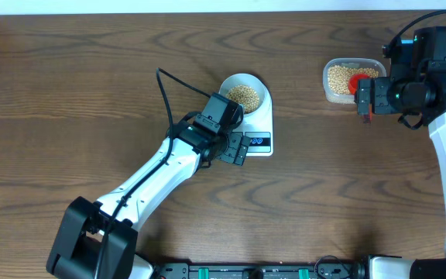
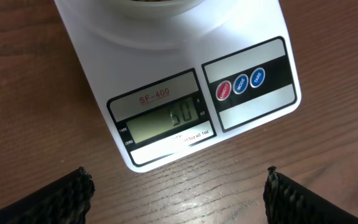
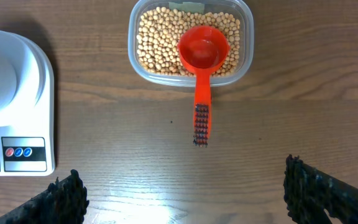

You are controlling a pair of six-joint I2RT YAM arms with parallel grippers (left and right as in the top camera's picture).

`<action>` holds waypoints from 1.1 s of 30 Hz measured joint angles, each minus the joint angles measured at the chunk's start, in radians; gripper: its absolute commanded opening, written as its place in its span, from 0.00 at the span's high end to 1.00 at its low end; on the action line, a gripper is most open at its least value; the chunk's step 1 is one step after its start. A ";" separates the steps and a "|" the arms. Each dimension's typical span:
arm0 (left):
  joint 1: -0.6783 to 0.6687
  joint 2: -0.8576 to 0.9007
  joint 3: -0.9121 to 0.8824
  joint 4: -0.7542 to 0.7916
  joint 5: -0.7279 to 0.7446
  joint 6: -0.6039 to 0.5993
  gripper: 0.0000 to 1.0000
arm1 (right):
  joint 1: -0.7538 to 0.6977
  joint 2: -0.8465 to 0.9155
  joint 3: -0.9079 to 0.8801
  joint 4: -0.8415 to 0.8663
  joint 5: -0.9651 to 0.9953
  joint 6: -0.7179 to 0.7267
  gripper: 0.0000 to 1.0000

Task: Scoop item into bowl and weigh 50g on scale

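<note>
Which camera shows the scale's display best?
The left wrist view: the scale fills the frame and its display faces the camera. Overhead has the display hidden under the left gripper; the right wrist view catches only its corner at the left edge.

— What is under the left gripper (image 2: 179,199)?
— I see the scale (image 2: 166,62) on the wooden table (image 2: 30,93). Its display (image 2: 165,122) shows faint digits (I read a five and a zero). To the right of it are three round buttons (image 2: 240,83), one red and two blue.
— And the fingers?
— My black fingertips (image 2: 73,193) stand wide apart, touching nothing.
</note>
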 measured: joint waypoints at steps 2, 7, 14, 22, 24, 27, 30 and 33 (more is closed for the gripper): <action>0.000 -0.002 0.000 0.000 0.000 -0.005 0.10 | 0.000 0.000 0.000 0.000 0.000 0.000 0.01; 0.000 -0.002 0.000 0.000 0.000 -0.014 0.10 | 0.000 0.000 0.000 0.000 0.000 0.000 0.01; 0.000 -0.059 0.000 -0.019 -0.027 -0.001 0.10 | 0.000 0.000 0.000 0.000 0.000 0.000 0.01; 0.012 -0.290 -0.043 -0.020 -0.103 0.125 0.10 | 0.000 0.000 0.000 0.000 0.000 0.000 0.01; 0.035 -0.371 -0.077 -0.021 -0.111 0.146 0.10 | 0.000 0.000 0.000 0.000 0.000 0.000 0.01; 0.082 -0.493 -0.139 -0.021 -0.122 0.162 0.10 | 0.000 0.000 0.000 0.000 0.000 0.000 0.01; 0.130 -0.619 -0.201 -0.018 -0.128 0.169 0.10 | 0.000 0.000 0.000 -0.001 0.000 0.000 0.01; 0.169 -0.736 -0.256 -0.003 -0.131 0.172 0.10 | 0.000 0.000 0.001 -0.001 0.000 0.000 0.01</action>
